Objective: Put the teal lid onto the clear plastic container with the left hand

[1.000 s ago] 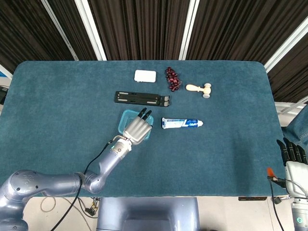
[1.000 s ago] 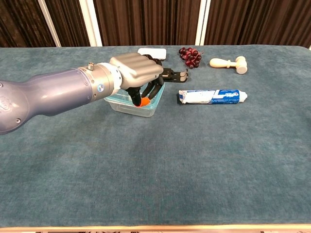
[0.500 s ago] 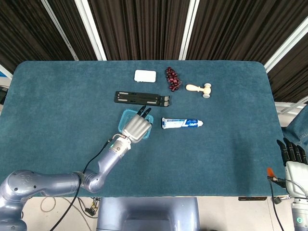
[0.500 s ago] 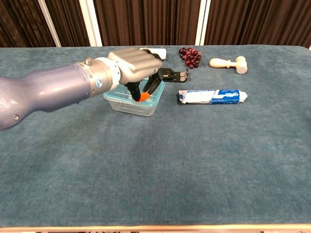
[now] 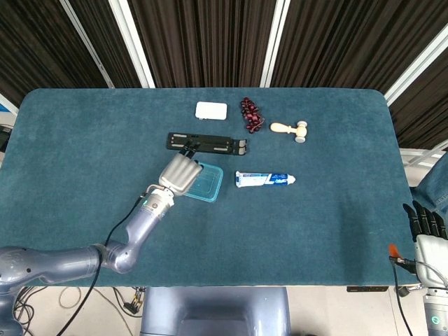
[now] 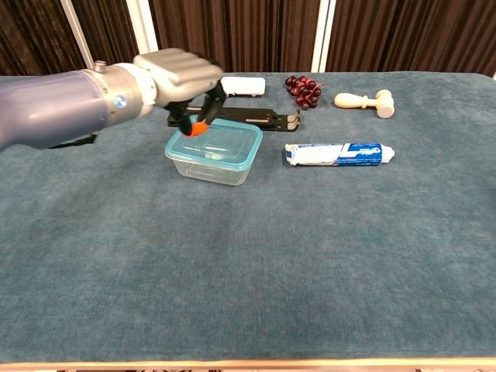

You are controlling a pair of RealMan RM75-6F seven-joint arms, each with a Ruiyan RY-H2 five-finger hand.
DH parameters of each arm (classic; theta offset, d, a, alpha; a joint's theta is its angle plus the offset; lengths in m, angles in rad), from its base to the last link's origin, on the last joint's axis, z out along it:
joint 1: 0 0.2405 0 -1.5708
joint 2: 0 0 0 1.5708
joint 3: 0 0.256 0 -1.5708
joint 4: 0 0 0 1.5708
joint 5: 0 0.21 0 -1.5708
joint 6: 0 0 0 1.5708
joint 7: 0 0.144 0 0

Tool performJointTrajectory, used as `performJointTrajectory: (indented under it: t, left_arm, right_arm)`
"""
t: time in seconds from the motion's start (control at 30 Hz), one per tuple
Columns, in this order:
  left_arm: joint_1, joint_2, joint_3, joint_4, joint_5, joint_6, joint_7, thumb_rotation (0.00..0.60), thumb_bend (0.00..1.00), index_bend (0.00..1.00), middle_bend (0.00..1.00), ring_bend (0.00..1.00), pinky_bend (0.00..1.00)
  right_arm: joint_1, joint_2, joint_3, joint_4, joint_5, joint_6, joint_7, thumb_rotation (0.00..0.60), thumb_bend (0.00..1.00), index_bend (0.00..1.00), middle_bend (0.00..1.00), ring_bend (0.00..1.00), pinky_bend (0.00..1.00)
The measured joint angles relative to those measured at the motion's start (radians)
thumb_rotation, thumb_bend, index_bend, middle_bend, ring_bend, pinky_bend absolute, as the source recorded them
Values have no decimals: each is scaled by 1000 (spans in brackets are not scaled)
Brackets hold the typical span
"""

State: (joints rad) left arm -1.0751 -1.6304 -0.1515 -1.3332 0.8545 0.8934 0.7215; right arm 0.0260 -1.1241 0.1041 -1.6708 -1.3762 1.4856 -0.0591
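The teal lid (image 6: 221, 139) lies flat on top of the clear plastic container (image 6: 205, 167), near the table's middle; from the head view the lid (image 5: 206, 183) covers the box. My left hand (image 6: 180, 74) hovers just above the container's left rear corner, fingers pointing mostly forward and slightly apart, holding nothing. Its orange thumb tip hangs close to the lid's edge. In the head view the left hand (image 5: 180, 172) overlaps the lid's left side. My right hand (image 5: 424, 222) rests off the table's near right corner, fingers extended, empty.
A black folding stand (image 5: 206, 143) lies directly behind the container. A toothpaste tube (image 5: 264, 179) lies to its right. Further back are a white box (image 5: 211, 110), a dark red grape bunch (image 5: 250, 115) and a small wooden mallet (image 5: 290, 129).
My left hand lifted off the lid and drew back to the left and rear. The lid stays on the container, now uncovered.
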Motion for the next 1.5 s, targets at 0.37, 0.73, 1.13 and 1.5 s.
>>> performJointTrajectory:
  t: [0.37,0.73,1.13,1.5]
  left_arm:
    - [24,16,20,11,8,-54,-74,600,501,720,536,28,0]
    - [21,2,25,16,9,-51,-62,600,501,720,543,28,0]
    - [22,-14,41,47,-15,-71,-49,600,501,720,543,28,0]
    - [26,-37,57,92,-6,-77,-48,600,501,721,543,28,0]
  right_arm:
    - [-1,-1,2,-2,6,0,-5,600,362,69,0,7,0]
    - [-2,0,3,-5,9,1,-4,600,362,70,0,7,0]
    - [-3,-1,6,-7,15,3,-9,600,362,69,0,7,0]
    - [-4,-1,6,-7,15,4,-8,600,363,69,0,7,0]
